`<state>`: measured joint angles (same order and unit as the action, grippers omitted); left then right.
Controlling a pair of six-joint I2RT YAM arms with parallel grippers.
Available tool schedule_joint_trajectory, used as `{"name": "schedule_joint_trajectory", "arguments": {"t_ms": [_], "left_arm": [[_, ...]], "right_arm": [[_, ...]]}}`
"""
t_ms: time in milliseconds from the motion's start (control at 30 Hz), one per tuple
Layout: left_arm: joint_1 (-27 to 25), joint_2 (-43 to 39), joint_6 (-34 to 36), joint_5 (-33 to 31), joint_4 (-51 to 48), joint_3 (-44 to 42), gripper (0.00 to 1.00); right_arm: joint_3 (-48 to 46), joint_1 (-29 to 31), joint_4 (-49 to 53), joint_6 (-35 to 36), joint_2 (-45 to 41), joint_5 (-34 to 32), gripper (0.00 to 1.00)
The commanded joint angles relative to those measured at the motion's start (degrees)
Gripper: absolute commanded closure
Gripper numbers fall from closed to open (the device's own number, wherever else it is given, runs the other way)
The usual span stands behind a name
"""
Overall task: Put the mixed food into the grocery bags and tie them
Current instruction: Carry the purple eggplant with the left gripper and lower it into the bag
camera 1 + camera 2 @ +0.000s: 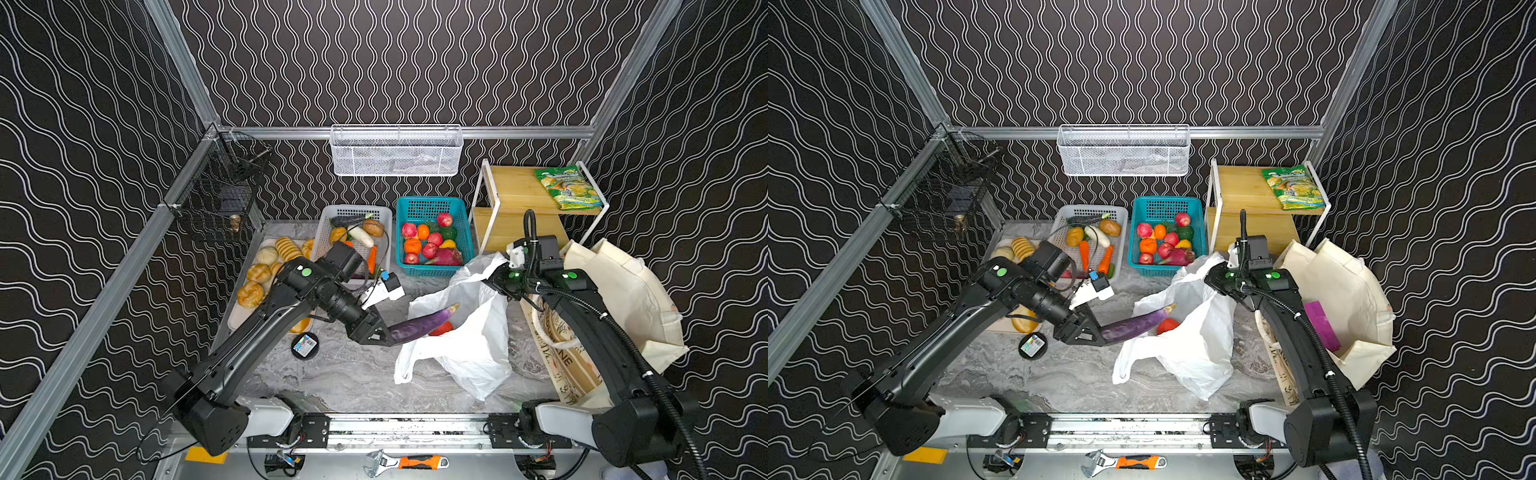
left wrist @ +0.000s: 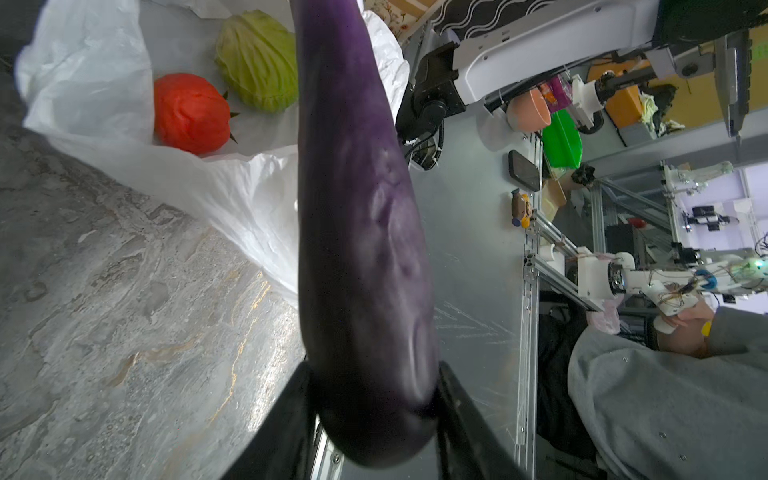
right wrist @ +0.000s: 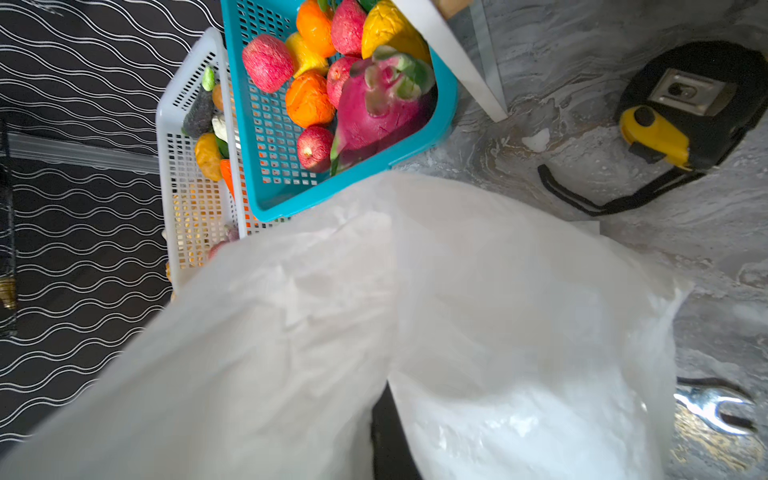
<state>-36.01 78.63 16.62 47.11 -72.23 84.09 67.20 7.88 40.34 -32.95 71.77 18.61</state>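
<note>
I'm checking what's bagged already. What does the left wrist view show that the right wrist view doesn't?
Left wrist only: the aubergine clamped in the left pincer, with a tomato and cabbage inside the white plastic bag. Right wrist only: the teal basket of fruit, the white basket and a tape measure. Both: that bag and the marbled tabletop.

Canvas tote (image 1: pixel 571 360) print mostly unreadable; only "NE" legible.

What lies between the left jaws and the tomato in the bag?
The aubergine that the left jaws hold spans it, crossing the bag rim toward the tomato; both top views show this.
</note>
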Motion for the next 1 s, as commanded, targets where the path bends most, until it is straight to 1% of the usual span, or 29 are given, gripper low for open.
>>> {"name": "schedule_joint_trajectory", "arguments": {"t_ms": [0,100,167,200,267,333,367,400,467,567,600,667,700,767,833,967], "left_arm": [[-1.67,3.35,-0.78,0.59,4.59,2.66,0.86],[-2.03,8.01,-3.40,-3.89,8.19,5.59,0.88],[-1.96,11.84,-6.76,-8.96,9.51,8.60,0.89],[-2.00,13.68,-7.35,-10.00,9.01,10.18,0.90],[-2.12,17.10,-7.71,-9.57,9.11,12.27,0.97],[-2.62,19.12,-9.55,-12.63,10.83,13.08,0.98],[-2.92,19.91,-10.95,-14.57,11.55,13.54,0.96],[-3.04,20.47,-11.74,-14.81,12.02,13.81,0.95],[-3.34,20.78,-13.45,-13.30,14.74,13.29,0.93],[-4.02,19.26,-20.18,-15.03,24.42,9.49,0.91],[-4.09,18.49,-23.13,-15.27,28.02,7.65,0.88],[-4.30,17.45,-28.55,-15.31,35.11,4.40,0.87],[-4.36,17.26,-31.09,-14.22,38.36,2.78,0.86],[-4.86,17.41,-34.15,-12.70,43.40,1.09,0.81],[-5.65,18.67,-35.20,-11.39,44.57,1.51,0.76],[-7.01,19.83,-33.53,-6.25,45.87,2.61,0.55]], "right_arm": [[-0.30,0.02,-2.20,-0.38,-1.06,1.00,1.00],[-1.11,-0.01,-3.07,-0.48,-1.75,1.95,1.00],[-1.50,0.01,-2.85,-0.20,-1.97,2.12,1.00],[-1.50,0.03,-2.51,0.04,-1.98,2.17,1.00],[-1.73,0.01,-1.93,0.59,-2.14,2.20,1.00],[-2.08,0.03,-2.35,0.43,-2.35,2.77,1.00],[-2.03,-0.03,-2.30,0.41,-2.33,3.04,1.00],[-1.75,0.03,-2.07,0.51,-2.14,3.22,1.00],[-1.24,0.02,-1.67,0.67,-2.01,3.45,1.00],[-1.37,0.00,-2.33,0.36,-1.91,3.79,1.00],[-1.40,0.02,-2.60,0.11,-1.81,3.96,1.00],[-1.30,0.02,-3.00,-0.27,-1.38,4.39,1.00],[-1.21,-0.04,-3.11,-0.43,-1.20,4.58,1.00],[-1.23,0.03,-3.42,-0.70,-1.02,4.77,1.00],[-0.96,0.02,-3.43,-0.67,-0.93,4.68,1.00],[-0.72,0.03,-2.91,-0.44,-0.92,4.16,1.00]]}}
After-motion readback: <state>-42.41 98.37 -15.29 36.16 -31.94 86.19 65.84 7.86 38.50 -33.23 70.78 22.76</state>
